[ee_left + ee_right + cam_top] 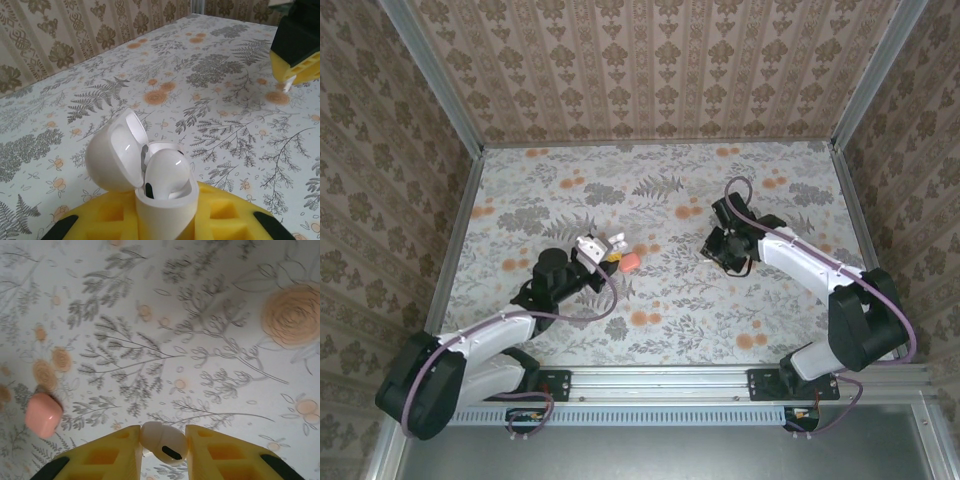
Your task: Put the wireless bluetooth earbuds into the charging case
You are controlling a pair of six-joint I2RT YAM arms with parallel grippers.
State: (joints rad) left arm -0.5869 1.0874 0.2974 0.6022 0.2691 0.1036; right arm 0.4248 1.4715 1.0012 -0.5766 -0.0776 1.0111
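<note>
Right gripper point(162, 447) was clenched on a white earbud point(161, 439), low over the table point(225, 315); from overhead the bud was too small to make out. Left gripper point(165, 222) grasped the open charging case point(162, 205), base cut off, second earbud point(169, 170) seated inside. Coral pebble point(43, 414) lay between the grippers, with open tabletop all round.

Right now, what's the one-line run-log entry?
left gripper: shut on open white plastic charging case | right gripper: shut on white plastic earbud | insertion pending
</note>
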